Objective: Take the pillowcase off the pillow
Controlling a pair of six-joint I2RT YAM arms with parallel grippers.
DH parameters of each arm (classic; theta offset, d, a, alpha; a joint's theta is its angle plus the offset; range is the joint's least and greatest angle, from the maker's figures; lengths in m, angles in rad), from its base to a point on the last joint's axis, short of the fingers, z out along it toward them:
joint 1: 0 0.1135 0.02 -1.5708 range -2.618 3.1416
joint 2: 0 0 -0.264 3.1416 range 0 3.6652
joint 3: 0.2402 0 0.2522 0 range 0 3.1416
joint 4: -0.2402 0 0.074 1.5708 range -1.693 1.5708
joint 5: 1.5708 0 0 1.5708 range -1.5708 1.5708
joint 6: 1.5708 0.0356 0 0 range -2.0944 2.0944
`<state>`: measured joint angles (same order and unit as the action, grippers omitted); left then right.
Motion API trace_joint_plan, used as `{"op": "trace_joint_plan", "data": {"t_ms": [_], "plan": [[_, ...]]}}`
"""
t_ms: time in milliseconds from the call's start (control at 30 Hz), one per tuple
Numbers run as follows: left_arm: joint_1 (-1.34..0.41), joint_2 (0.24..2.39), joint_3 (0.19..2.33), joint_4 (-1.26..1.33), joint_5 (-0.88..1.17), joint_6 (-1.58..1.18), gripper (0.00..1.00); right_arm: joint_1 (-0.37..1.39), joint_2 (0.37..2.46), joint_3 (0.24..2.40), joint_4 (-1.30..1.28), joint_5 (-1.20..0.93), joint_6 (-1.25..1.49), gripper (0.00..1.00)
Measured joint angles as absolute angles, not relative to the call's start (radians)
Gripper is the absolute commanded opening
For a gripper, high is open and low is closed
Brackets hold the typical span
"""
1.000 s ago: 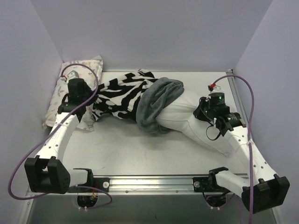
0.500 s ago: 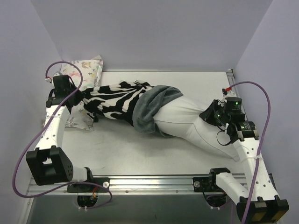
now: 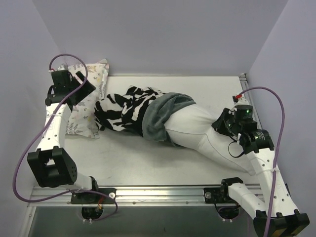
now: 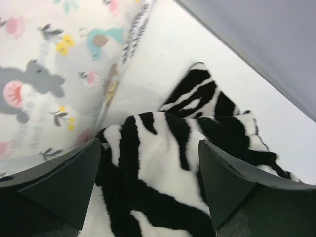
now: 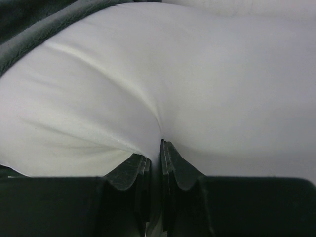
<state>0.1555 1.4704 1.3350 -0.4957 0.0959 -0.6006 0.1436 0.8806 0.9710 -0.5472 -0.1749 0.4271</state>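
The zebra-striped pillowcase lies bunched at the table's middle left, its grey plush inside turned out around the white pillow. That pillow sticks out to the right. My left gripper hovers open at the pillowcase's left end. In the left wrist view the gripper has striped pillowcase fabric lying below its spread fingers, not pinched. My right gripper is shut on the pillow's right part. The right wrist view shows the gripper pinching a fold of pillow cloth.
A smaller pastel animal-print pillow lies against the left wall under my left arm, also seen as the pastel pillow in the left wrist view. Lilac walls close in the left, back and right. A metal rail runs along the near edge.
My left gripper has opened and let go of the pillowcase after pulling it left, then risen toward the back left. The striped cloth has slumped. The right gripper pulled the pillow right, still shut.
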Motion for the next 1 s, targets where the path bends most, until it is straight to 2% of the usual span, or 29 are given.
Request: {"op": "trace_joint_plan", "data": {"t_ms": [100, 300, 433, 533, 667, 700, 767, 800, 833, 867, 900, 933, 967, 1000], "plan": [[0.108, 1.454, 1.399, -0.494, 0.112, -0.542, 0.98, 0.147, 0.888, 0.971, -0.553, -0.129, 0.416, 0.00], [-0.275, 1.310, 1.402, -0.489, 0.101, -0.448, 0.97, 0.147, 0.903, 0.971, -0.555, -0.097, 0.401, 0.00], [-0.486, 1.196, 1.270, -0.458, 0.080, -0.430, 0.98, 0.150, 0.909, 0.976, -0.556, -0.092, 0.395, 0.00], [-0.535, 1.182, 1.164, -0.444, 0.038, -0.433, 0.95, 0.152, 0.910, 0.976, -0.558, -0.091, 0.392, 0.00], [-0.541, 1.225, 1.077, -0.444, -0.015, -0.442, 0.70, 0.159, 0.910, 0.976, -0.558, -0.091, 0.392, 0.00], [-0.543, 1.229, 1.064, -0.444, -0.023, -0.447, 0.50, 0.163, 0.911, 0.976, -0.558, -0.093, 0.391, 0.00], [-0.549, 1.227, 1.049, -0.440, -0.031, -0.457, 0.25, 0.172, 0.912, 0.976, -0.559, -0.093, 0.386, 0.00], [-0.551, 1.225, 1.046, -0.430, -0.031, -0.461, 0.06, 0.178, 0.915, 0.976, -0.560, -0.092, 0.383, 0.00], [-0.553, 1.225, 1.045, -0.419, -0.033, -0.469, 0.01, 0.189, 0.916, 0.976, -0.560, -0.089, 0.379, 0.04], [-0.555, 1.225, 1.044, -0.408, -0.037, -0.469, 0.00, 0.204, 0.919, 0.977, -0.560, -0.082, 0.372, 0.09], [-0.556, 1.225, 1.044, -0.404, -0.043, -0.468, 0.00, 0.225, 0.921, 0.977, -0.560, -0.067, 0.364, 0.22], [-0.563, 1.225, 1.042, -0.400, -0.051, -0.470, 0.00, 0.248, 0.923, 0.977, -0.561, -0.046, 0.356, 0.31], [-0.569, 1.225, 1.040, -0.400, -0.061, -0.471, 0.00, 0.288, 0.926, 0.978, -0.561, -0.021, 0.349, 0.47], [-0.578, 1.225, 1.040, -0.401, -0.076, -0.471, 0.00, 0.318, 0.928, 0.981, -0.562, 0.002, 0.341, 0.56]]}}
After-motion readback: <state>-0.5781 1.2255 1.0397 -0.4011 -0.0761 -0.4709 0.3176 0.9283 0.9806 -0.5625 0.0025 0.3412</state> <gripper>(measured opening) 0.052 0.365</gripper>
